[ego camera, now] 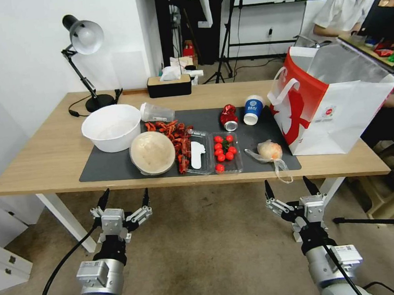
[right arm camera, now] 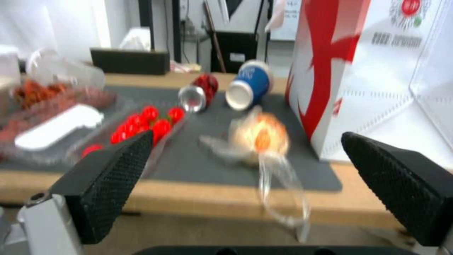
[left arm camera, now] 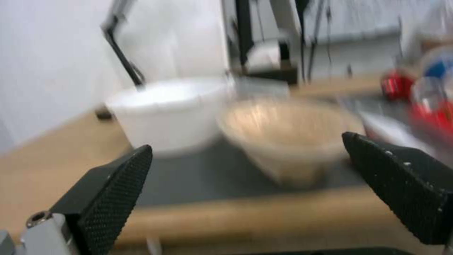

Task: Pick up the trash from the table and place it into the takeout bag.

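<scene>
On the table [ego camera: 45,162] the dark mat carries a red can [ego camera: 228,117] lying on its side, a blue-and-white paper cup [ego camera: 252,109], a clear plastic cup [ego camera: 157,113] tipped over, a round beige dish [ego camera: 152,153] and a small clear bag with an orange lump [ego camera: 270,152]. The red-and-white takeout bag [ego camera: 333,106] stands open at the table's right end. Both grippers hang below the front edge, off the table: left gripper [ego camera: 124,201] open before the dish [left arm camera: 283,134], right gripper [ego camera: 291,189] open before the small bag [right arm camera: 259,136], can [right arm camera: 200,90] and paper cup [right arm camera: 247,88].
A big white bowl [ego camera: 112,126] sits left of the dish. Clear trays hold red tomatoes [ego camera: 224,152] and a white utensil [ego camera: 197,154], with red scraps [ego camera: 173,135] beside them. A desk lamp [ego camera: 85,61] and tissue box [ego camera: 169,84] stand at the back.
</scene>
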{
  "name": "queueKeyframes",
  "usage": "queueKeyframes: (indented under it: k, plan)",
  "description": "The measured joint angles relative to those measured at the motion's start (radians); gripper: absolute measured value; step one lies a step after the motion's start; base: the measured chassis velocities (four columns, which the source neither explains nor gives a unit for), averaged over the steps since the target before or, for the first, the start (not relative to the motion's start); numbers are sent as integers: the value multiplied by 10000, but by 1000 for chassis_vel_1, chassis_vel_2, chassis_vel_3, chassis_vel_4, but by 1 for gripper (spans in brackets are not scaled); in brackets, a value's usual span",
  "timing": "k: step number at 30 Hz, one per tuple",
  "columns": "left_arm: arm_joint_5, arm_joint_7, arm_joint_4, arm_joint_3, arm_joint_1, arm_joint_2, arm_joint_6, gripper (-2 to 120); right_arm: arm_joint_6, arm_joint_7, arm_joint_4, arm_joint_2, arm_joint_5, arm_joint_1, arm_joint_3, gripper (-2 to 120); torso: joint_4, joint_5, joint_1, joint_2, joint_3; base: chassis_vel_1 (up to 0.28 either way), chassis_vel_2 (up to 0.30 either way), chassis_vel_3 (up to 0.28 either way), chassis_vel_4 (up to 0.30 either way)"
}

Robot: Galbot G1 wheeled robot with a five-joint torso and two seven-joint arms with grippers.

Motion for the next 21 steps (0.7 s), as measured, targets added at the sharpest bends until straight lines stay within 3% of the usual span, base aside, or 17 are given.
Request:
queueKeyframes:
  k: [2,5,13,21]
  plan:
    - [-789,-981,28,249,-924,340,-730,100,64,-60,77,-453,807,178,336,100,-9,-4,1,-1,1,0,0,0,0]
    - [-1439,-1536,13,366,-1492,642,-1169,100,135,-125,158,-902,1591,360,656,100,-11,-6,4,-1,2,0,0,0,0]
    - [-1662,-1392,53,628,-833,793,-1329,100,260,-265,336,-1911,3365,771,1402,100,-1,-4,1,0,1,0,0,0,0]
    - [-1393,-1255,356,829,-495,933,-1527,100,280,-366,203,-2009,3623,817,1525,100,-6,-5,1,0,0,0,0,0,0]
